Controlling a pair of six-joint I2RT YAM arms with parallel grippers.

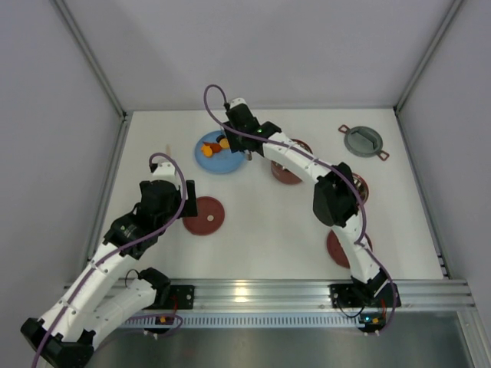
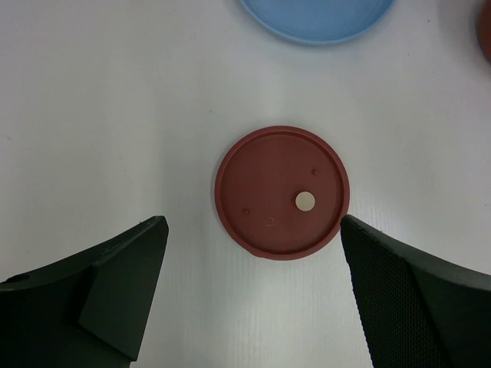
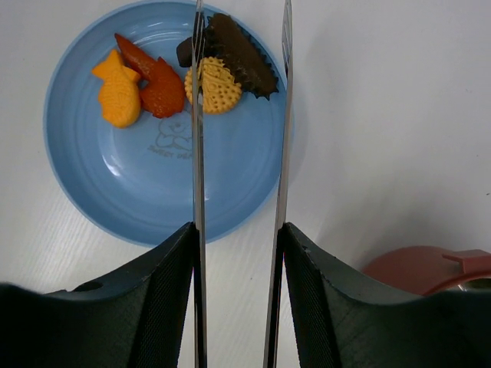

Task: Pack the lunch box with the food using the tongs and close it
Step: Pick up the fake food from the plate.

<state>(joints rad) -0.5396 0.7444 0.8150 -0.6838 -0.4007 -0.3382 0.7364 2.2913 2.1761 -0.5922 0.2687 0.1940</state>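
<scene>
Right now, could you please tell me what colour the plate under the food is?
Light blue; the plate shows best in the right wrist view.

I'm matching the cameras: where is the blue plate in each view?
Top external: plate upper middle, left of centre.
Left wrist: top edge, cut off.
Right wrist: upper left, behind the tongs.
Shared landmark: red lid, just below the plate in top and left-wrist views.

Bright, even overhead light. Soft, short shadows lie under the arms on the table (image 1: 253, 222). Glare spot on the rail (image 1: 244, 290); faint sheen on the plate (image 3: 138, 192). Wrist views are sharp at centre; left fingers (image 2: 115, 284) dark, slightly soft.
</scene>
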